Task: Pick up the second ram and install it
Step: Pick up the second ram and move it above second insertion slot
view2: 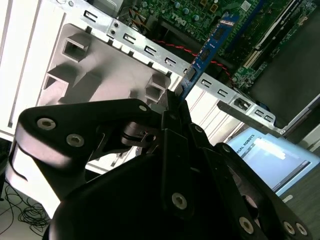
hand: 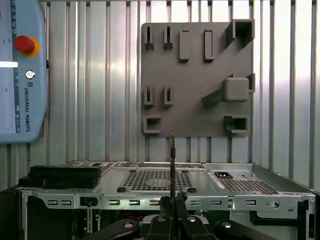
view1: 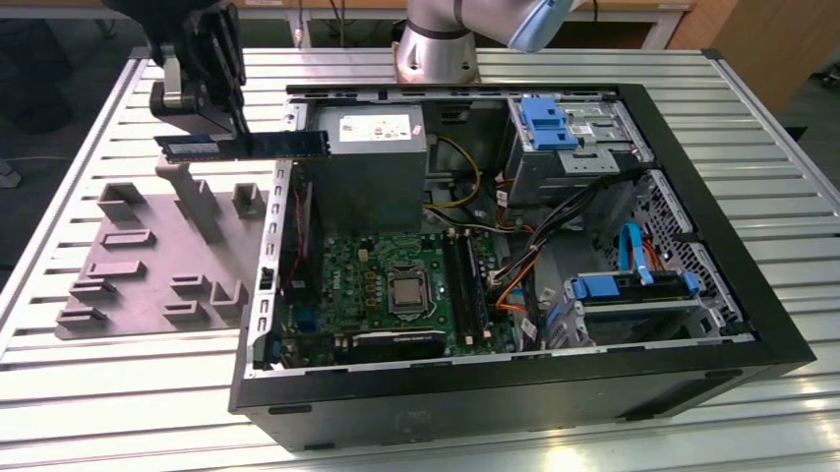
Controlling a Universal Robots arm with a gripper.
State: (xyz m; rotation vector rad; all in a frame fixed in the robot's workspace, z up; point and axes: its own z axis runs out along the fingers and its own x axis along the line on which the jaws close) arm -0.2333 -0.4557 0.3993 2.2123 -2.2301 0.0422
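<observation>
The end effector [view1: 238, 132] clamps second ram [view1: 289, 143] above grey holder [view1: 145, 258]; case wall [view1: 279, 218] beside.

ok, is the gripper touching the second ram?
Touching. The second wrist view shows the gripper clamped on the second ram, which juts out past it.

Bright overhead glare on slatted table [hand: 100, 75]
</observation>
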